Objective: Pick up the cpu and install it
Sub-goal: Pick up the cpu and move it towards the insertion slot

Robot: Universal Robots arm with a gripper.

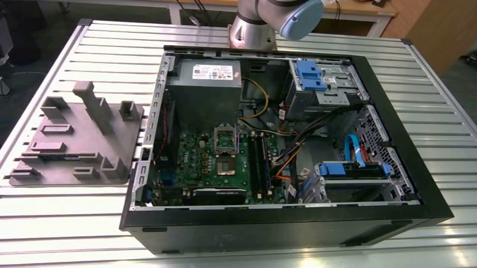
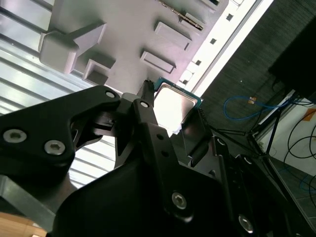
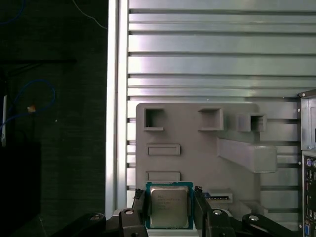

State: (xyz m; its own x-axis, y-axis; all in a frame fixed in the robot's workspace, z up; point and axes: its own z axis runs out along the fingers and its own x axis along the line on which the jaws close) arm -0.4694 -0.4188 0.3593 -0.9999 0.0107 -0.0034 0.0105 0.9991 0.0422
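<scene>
- On the slatted aluminium table (image 1: 67, 223), the surface is ribbed metal, level and dry. Beyond its edge is a dark floor with a loose blue cable (image 3: 29, 98), and wooden furniture (image 1: 439, 28) stands behind the table in the exterior view.
- The open computer case (image 1: 298, 229) lies on its side at mid-table, its interior exposed. The arm (image 1: 261, 22) rises at the case's far side.
- The grey fixture tray (image 1: 75, 139) sits just beside the case, on the exterior view's left. It carries moulded pockets and upright blocks.
- The green board (image 1: 198, 162) lies flat in the case, below the grey power-supply box (image 1: 203, 95).
- The socket (image 1: 224, 163) sits on the green board with its metal frame apparently swung up. No chip is visible in it, so installation is judged not done.
- The gripper (image 3: 169, 197) has its two black fingers (image 3: 139, 207) pressed against opposite edges of the chip, clamping it.
- The cpu (image 3: 169, 207) is held between those fingers, pale metal top toward the first wrist view, with the tray behind it. It is judged lifted clear of the tray, though the clearance cannot be confirmed.
- Step in hand, as a judgement: the pick-up is complete and the carry to the case is under way.
- Seating calls for the chip to be held level, squared to the socket and correctly oriented, and lowered without force. Tilt or slip in the grip is the main risk.
</scene>
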